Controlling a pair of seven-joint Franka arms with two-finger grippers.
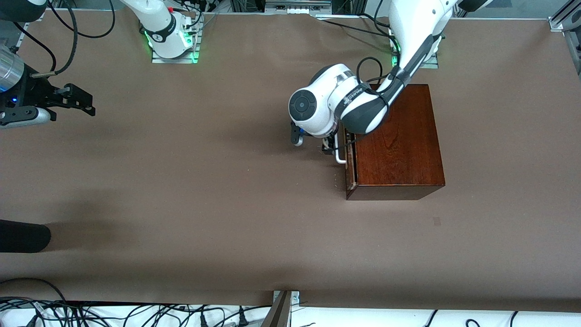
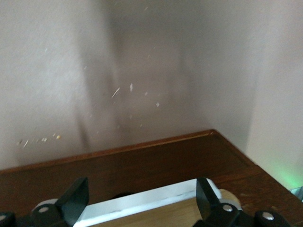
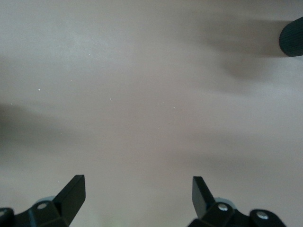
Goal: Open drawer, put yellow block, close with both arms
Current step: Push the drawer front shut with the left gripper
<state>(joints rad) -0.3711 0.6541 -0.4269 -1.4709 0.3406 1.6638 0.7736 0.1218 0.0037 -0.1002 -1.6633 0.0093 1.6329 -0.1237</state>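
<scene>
The dark wooden box (image 1: 399, 141) stands toward the left arm's end of the table. Its drawer (image 1: 350, 159) faces the right arm's end and looks at most a narrow strip out. My left gripper (image 1: 330, 146) is at the white loop handle (image 1: 340, 153), mostly hidden under its wrist. In the left wrist view the gripper (image 2: 142, 196) is open, with the handle (image 2: 161, 195) lying between its fingers (image 2: 75, 201), against the drawer's dark front (image 2: 142, 161). My right gripper (image 1: 79, 103) waits open and empty over bare table at the right arm's end, as the right wrist view (image 3: 137, 194) shows. The yellow block is out of view.
A black rounded object (image 1: 22, 236) juts in over the table at the right arm's end, nearer the front camera; it also shows in the right wrist view (image 3: 291, 40). Cables (image 1: 136, 313) lie along the table's near edge.
</scene>
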